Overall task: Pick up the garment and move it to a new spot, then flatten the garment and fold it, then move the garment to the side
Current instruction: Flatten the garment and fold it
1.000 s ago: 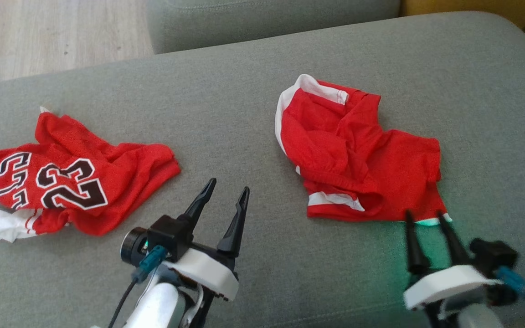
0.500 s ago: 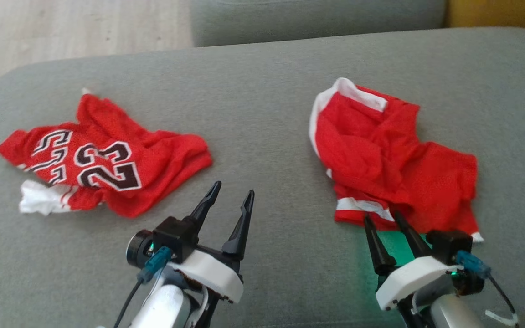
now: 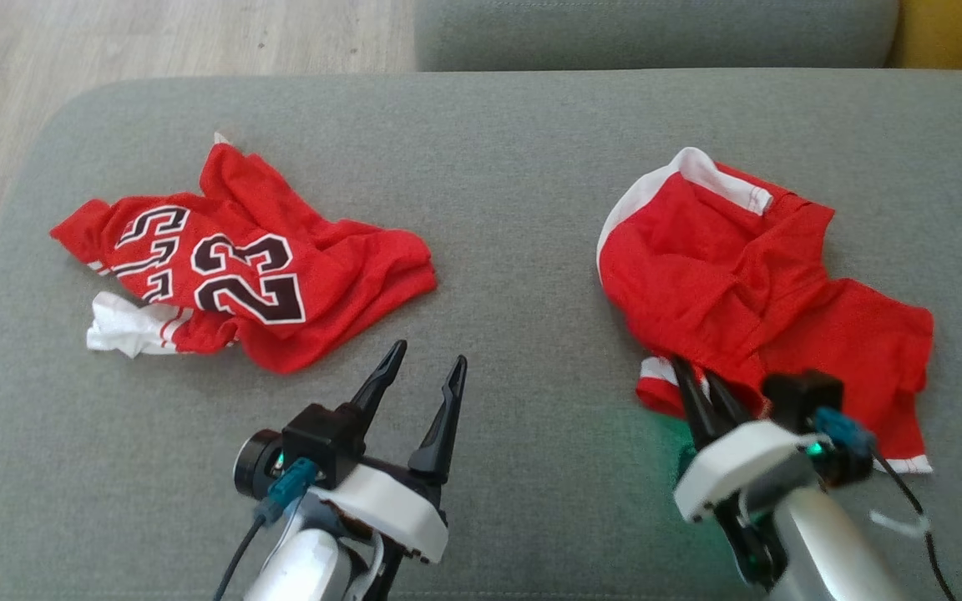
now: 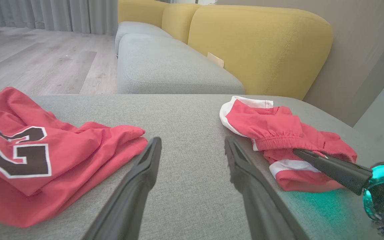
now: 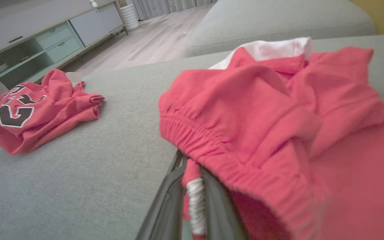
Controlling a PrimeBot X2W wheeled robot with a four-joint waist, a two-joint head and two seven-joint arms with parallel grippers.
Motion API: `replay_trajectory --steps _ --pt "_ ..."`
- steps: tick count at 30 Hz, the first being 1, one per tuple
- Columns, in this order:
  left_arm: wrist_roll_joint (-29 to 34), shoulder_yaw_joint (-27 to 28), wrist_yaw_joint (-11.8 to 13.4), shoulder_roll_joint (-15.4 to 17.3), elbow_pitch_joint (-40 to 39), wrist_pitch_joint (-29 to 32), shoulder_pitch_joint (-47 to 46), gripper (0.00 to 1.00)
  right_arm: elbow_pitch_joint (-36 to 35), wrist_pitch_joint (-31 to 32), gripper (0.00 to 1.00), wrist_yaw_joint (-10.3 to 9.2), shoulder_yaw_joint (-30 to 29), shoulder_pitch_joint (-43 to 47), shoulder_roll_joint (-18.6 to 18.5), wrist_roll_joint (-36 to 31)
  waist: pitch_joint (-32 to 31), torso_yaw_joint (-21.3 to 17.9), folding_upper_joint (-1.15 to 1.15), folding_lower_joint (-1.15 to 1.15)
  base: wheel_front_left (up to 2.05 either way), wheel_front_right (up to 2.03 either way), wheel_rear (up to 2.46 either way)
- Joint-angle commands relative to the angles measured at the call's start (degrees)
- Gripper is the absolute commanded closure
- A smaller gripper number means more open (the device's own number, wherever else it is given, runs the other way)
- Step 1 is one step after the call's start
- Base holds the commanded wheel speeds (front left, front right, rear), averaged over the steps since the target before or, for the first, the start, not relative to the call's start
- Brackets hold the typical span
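The garment, red shorts (image 3: 723, 284) with white trim, lies crumpled on the right of the grey cushion (image 3: 514, 209). My right gripper (image 3: 698, 376) is shut on the shorts' near white-striped hem. In the right wrist view the hem (image 5: 194, 196) is pinched between the dark fingers, under the elastic waistband of the shorts (image 5: 262, 110). The left wrist view shows the shorts (image 4: 278, 130) with one right finger (image 4: 328, 165) reaching into them. My left gripper (image 3: 429, 355) hovers open over bare cushion between the two garments, holding nothing (image 4: 192, 140).
A red jersey (image 3: 281, 250) numbered 23 lies crumpled on the cushion's left (image 4: 28, 150) (image 5: 38, 110). Behind are another grey cushion (image 3: 656, 33) and a yellow backrest (image 4: 262, 43). Wooden floor (image 3: 155, 42) lies beyond the left edge, and a low cabinet (image 5: 45, 40) stands far off.
The head camera has swung, shifting the whole picture rightward. My right gripper has moved left onto the shorts' near hem and closed on it. The left gripper has stayed open.
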Motion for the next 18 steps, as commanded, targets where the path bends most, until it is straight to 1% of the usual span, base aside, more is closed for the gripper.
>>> replay_trajectory --steps 1,6,10,14,15,18 --pt "-0.44 1.42 0.26 -0.12 -1.85 -0.7 -1.84 0.0 -1.57 -0.66 1.0 -0.04 1.87 -2.88 -0.13 -0.38 0.17 0.21 0.0 0.0 0.0 0.0 0.0" --pt "-0.89 0.96 0.38 -0.12 -1.82 -0.7 -2.3 0.0 -0.86 0.7 1.0 -0.04 5.69 -6.4 -0.13 -0.67 0.63 1.41 0.0 0.0 0.0 0.0 0.0" --pt "-1.41 0.56 0.58 -0.12 -1.89 -0.7 -2.71 0.0 0.01 3.25 1.0 -0.04 11.36 -9.29 -0.3 1.45 0.98 2.92 0.0 0.0 0.0 0.0 0.0" --pt "-1.98 0.05 0.7 -0.12 -1.89 -0.7 -3.05 0.0 0.65 7.87 1.0 -0.04 19.63 -12.09 -2.02 6.38 1.27 4.94 0.0 0.0 0.0 0.0 0.0" --pt "-2.27 -0.24 0.79 -0.12 -1.86 -0.7 -3.2 0.0 0.59 10.3 1.0 -0.04 23.7 -13.62 -3.28 9.58 1.42 5.95 0.0 0.0 0.0 0.0 0.0" --pt "-2.67 -0.51 1.02 -0.12 -1.84 -0.7 -3.3 0.0 0.79 15.08 1.0 -0.04 28.81 -15.57 -5.06 15.31 1.65 7.06 0.0 0.0 0.0 0.0 0.0"
